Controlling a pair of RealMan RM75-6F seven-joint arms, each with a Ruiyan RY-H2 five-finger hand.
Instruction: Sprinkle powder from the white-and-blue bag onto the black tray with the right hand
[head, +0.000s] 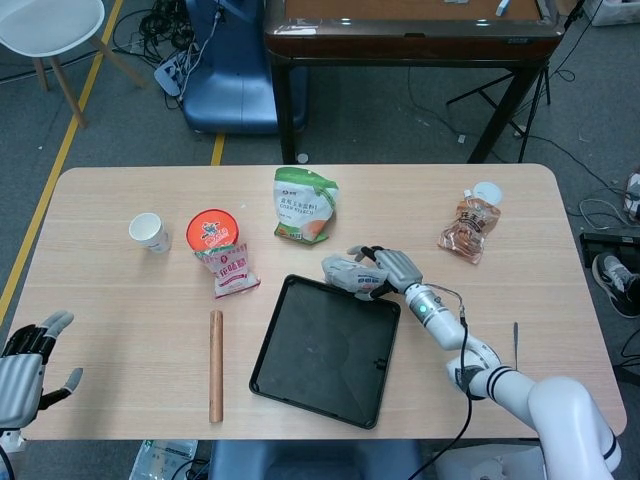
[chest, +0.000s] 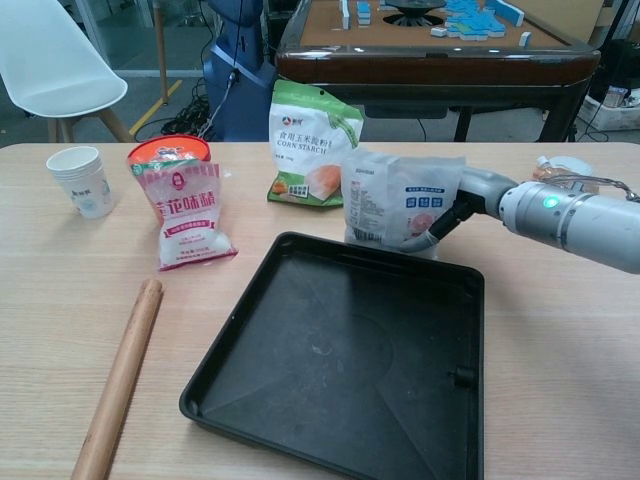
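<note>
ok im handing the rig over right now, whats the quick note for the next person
Right hand: wrapped around the white-and-blue bag, which stands upright on the table just behind the black tray; not lifted.
Left hand: open, idle at the table's near left edge, holding nothing.
Done: reach and grasp of the bag.
Left: lift the bag, bring it over the tray, tip it and sprinkle. No powder shows on the tray.

white-and-blue bag (chest: 400, 200): white with blue panels, a red spot
black tray (chest: 300, 400): plain black
corn starch bag (chest: 312, 145): green and white
bowl lid (head: 211, 228): orange-red
rolling pin (chest: 120, 380): light wood
paper cup (chest: 82, 180): white
</note>
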